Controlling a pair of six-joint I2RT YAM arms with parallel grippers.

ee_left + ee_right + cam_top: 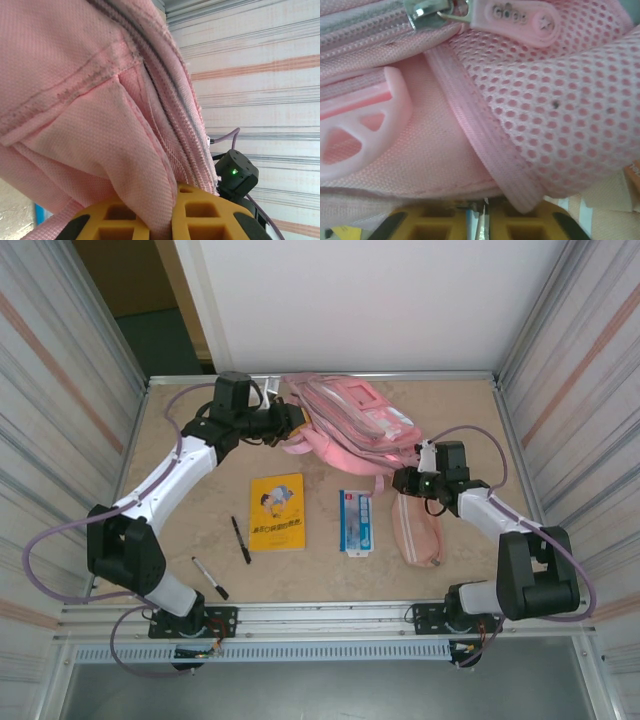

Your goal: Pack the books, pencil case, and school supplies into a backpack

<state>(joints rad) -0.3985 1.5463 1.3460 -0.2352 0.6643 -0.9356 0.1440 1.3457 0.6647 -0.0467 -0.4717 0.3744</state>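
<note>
The backpack (pixel 355 425) lies at the far middle of the table (pixel 200 490). It is of soft pink woven cloth, with open mesh and a shiny metal zip slider (pixel 424 10). The left gripper (pixel 170 212) pinches a fold of its fabric. The right gripper (pixel 482 215) is closed at the mesh edge; whether it catches cloth, I cannot tell.

Beige table boxed in by ribbed walls, seen from above.
A speckled beige table (pixel 320 575) is enclosed by a ribbed grey left wall (pixel 60 390) and right wall (pixel 585 370), both faintly striped with orange. A plain white panel (pixel 380 300) is set at the back. A metal rail (pixel 330 615) is fixed along the near edge.
</note>
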